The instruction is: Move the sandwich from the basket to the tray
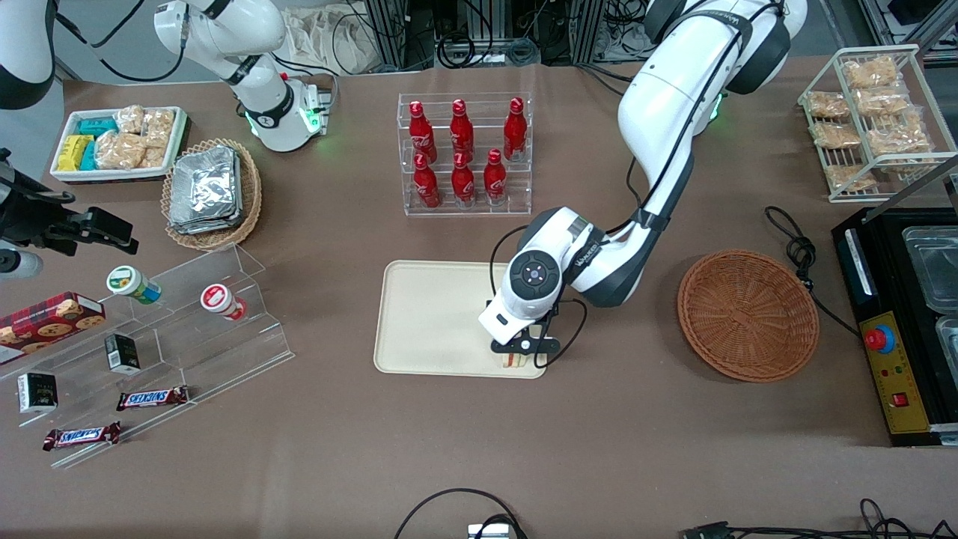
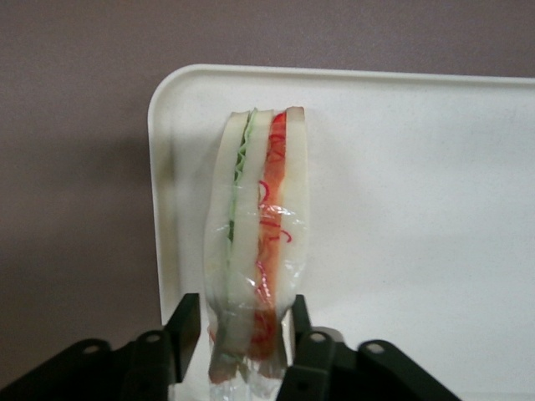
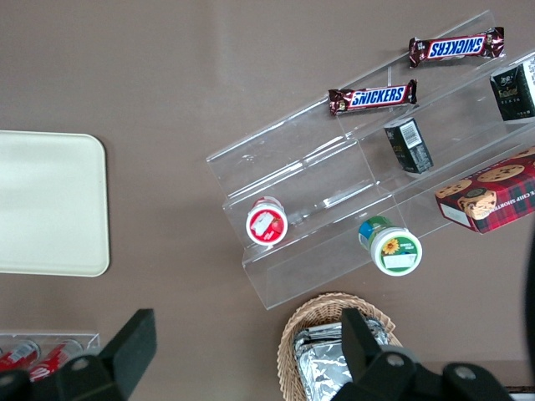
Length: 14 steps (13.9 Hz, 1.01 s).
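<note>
The sandwich [image 1: 513, 362] [image 2: 259, 209], a clear-wrapped wedge of white bread with red and green filling, stands on edge on the cream tray [image 1: 430, 314] [image 2: 418, 209]. It is at the tray's corner nearest the front camera, toward the working arm's end. My left gripper [image 1: 522, 350] [image 2: 244, 309] hangs low over that corner, open, with one black finger on each side of the wedge. A strip of tray shows between one finger and the wrap. The brown woven basket [image 1: 747, 314] sits beside the tray, toward the working arm's end, with nothing in it.
A rack of red bottles [image 1: 464, 153] stands farther from the camera than the tray. A black machine [image 1: 898, 322] and a cable [image 1: 797, 251] lie by the basket. A clear stepped shelf [image 1: 165, 329] [image 3: 334, 192], a foil-packet basket [image 1: 212, 193] and a white snack tray [image 1: 120, 142] sit toward the parked arm's end.
</note>
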### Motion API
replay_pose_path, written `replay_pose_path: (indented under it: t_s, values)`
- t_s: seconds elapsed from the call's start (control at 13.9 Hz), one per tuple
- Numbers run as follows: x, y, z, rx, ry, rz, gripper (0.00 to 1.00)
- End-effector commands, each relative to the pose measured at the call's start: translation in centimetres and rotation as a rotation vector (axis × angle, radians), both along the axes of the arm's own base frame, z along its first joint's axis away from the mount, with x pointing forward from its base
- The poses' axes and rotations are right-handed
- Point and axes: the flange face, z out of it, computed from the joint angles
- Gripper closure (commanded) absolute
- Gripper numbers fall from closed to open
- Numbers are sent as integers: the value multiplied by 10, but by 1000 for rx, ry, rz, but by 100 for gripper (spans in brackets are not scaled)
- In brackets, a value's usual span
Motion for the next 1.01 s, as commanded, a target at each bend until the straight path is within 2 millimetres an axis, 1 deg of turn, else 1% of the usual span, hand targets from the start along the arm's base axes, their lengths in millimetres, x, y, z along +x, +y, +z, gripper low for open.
replay_pose_path:
  t_s: [0.0,0.07,0.14,0.22,0.29,0.43,0.5,0.65,0.72,0.79,0.86,0.94]
  values:
    - [3,2,26,0,-28,16,0]
    - [5,8,35,9,-23,21,0]
    - [8,19,47,23,-10,35,0]
    - [8,24,62,27,-18,41,0]
    - [7,33,78,32,-37,55,0]
    - [2,63,104,59,-66,85,0]
    - [-6,77,120,70,-76,92,0]
    - [-28,106,155,87,-92,111,0]
    - [-36,129,171,100,-97,122,0]
    - [-43,151,179,115,-89,133,0]
    - [-48,168,188,116,-92,107,0]
    - [-45,186,196,116,-92,88,0]
